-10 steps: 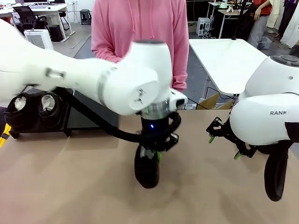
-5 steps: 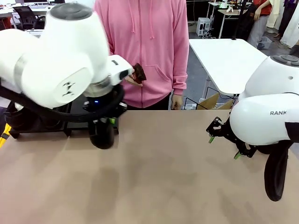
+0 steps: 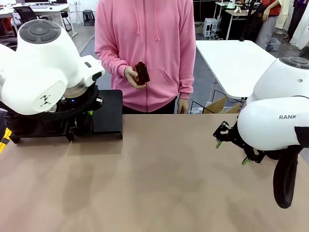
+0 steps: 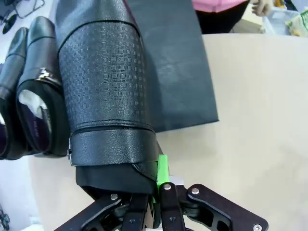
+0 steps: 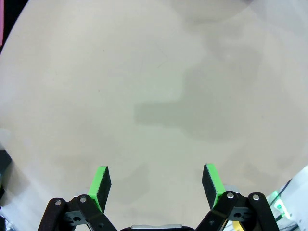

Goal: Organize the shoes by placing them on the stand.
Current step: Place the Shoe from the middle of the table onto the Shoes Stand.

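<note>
Placing step: your left gripper (image 4: pixel 157 179) clamps a shoe (image 4: pixel 103 86) over the far-left stand (image 4: pixel 178 72); lower it beside the parked pair (image 4: pixel 42 57); right gripper (image 5: pixel 156 185) gapes empty.

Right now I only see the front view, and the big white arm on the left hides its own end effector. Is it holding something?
Observer: Yes, the left wrist view shows the left end effector shut on a black shoe, textured upper toward the camera.
Operator: Where is it?
Observer: At the stand, close beside two other shoes.
Operator: And the other one?
Observer: The right end effector is open, nothing between its pads, bare table beneath.
</note>
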{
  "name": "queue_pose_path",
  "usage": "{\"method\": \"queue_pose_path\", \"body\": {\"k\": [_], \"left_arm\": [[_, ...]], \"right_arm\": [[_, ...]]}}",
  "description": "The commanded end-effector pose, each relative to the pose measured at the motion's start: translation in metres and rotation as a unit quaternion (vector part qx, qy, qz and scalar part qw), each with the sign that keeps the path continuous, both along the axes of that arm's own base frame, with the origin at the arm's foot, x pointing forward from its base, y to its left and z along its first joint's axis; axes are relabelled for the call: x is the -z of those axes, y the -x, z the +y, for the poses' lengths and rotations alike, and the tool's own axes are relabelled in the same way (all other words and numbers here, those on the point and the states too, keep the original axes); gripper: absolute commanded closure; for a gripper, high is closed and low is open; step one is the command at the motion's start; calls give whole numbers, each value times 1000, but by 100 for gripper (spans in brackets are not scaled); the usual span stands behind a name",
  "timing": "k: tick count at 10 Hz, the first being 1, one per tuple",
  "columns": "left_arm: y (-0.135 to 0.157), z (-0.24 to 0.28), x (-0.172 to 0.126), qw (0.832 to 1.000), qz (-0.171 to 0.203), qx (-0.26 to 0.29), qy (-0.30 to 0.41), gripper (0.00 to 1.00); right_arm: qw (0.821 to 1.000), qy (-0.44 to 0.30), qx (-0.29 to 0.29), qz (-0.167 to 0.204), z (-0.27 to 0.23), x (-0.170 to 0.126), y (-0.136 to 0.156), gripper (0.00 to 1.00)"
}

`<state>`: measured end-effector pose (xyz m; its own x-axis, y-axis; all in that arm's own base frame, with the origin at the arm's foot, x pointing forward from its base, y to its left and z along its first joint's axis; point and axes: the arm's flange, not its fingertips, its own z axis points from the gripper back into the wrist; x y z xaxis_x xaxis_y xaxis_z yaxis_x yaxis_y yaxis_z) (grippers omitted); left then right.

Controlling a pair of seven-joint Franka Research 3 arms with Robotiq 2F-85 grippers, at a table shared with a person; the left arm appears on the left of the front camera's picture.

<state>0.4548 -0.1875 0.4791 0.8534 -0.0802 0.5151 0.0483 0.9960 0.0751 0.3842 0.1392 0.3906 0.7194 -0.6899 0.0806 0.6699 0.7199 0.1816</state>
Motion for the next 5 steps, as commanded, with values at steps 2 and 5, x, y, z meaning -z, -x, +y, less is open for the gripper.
{"method": "queue_pose_path", "body": {"k": [2, 5], "left_arm": [[5, -10, 1, 1000, 1, 9, 0, 100], [3, -8, 5, 1000, 6, 8, -1, 100]], "right_arm": [[1000, 0, -3, -2, 1, -1, 0, 0], [1000, 0, -3, -2, 1, -1, 0, 0]]}}
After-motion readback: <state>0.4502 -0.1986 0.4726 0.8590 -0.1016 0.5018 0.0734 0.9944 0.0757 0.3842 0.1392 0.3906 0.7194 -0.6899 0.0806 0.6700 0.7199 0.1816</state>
